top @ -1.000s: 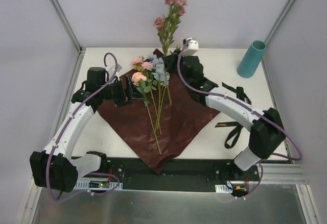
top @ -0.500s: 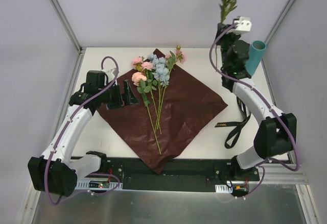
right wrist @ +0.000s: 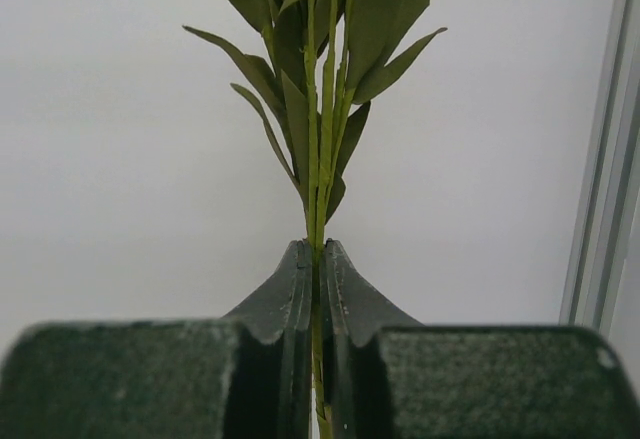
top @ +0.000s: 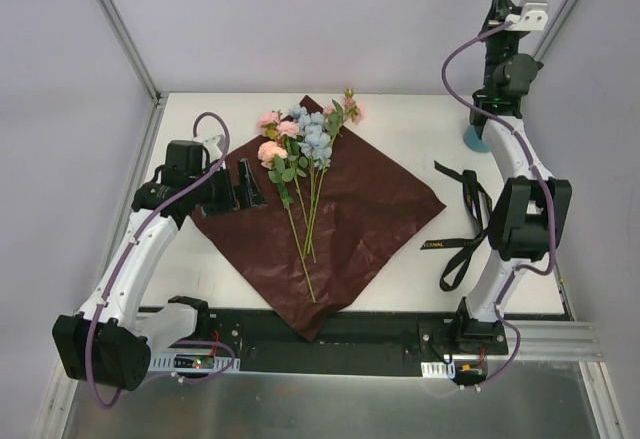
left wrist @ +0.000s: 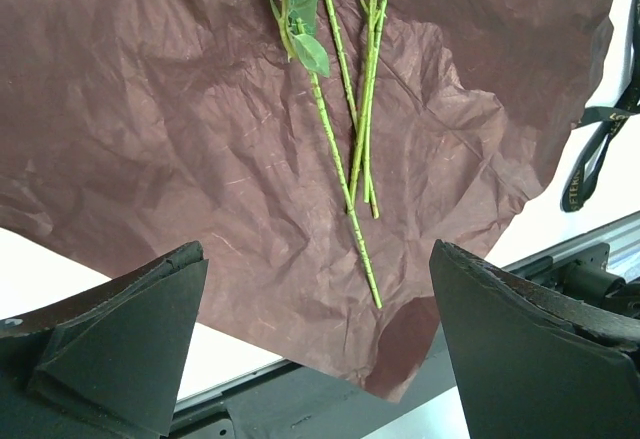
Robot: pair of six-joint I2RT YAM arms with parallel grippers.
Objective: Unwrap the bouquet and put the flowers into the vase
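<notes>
- The right pincer (right wrist: pixel 318 259) is clenched on a held sprig (right wrist: pixel 320 149). Its two dark fingers are pressed flat together, with the thin green stalks pinched between them.
- The sprig's long axis runs straight up and down. Leaves fan out above the fingers and a short run of stalk hangs below them, so the cut end points downward.
- From above, this arm is stretched tall at the far right corner of the table (top: pixel 400 119), carrying the sprig high, with its top cut off by the frame edge.
- The vase (top: pixel 472 141) stands in that same corner, below the pincer and almost wholly hidden behind the arm. Only a sliver of teal near its foot shows, and its mouth cannot be seen.
- The coming move turns on one relation: the lower end of the sprig has to sit over the mouth before the arm descends. Whether it is lined up now cannot be told from these views.
- The right arm is much the nearer to the vase. The left arm is well apart from it, across the table.
- The left pincer (top: pixel 250 184) is released, its jaws spread wide and empty, low over the left corner of the maroon paper (top: pixel 370 199).
- The remaining flowers (top: pixel 300 144) lie on that opened paper, heads toward the far side and stalks trailing toward the arms' bases.
- The black ribbon (top: pixel 462 229) lies loose on the table beside the paper, so the unwrapping looks done.
</notes>
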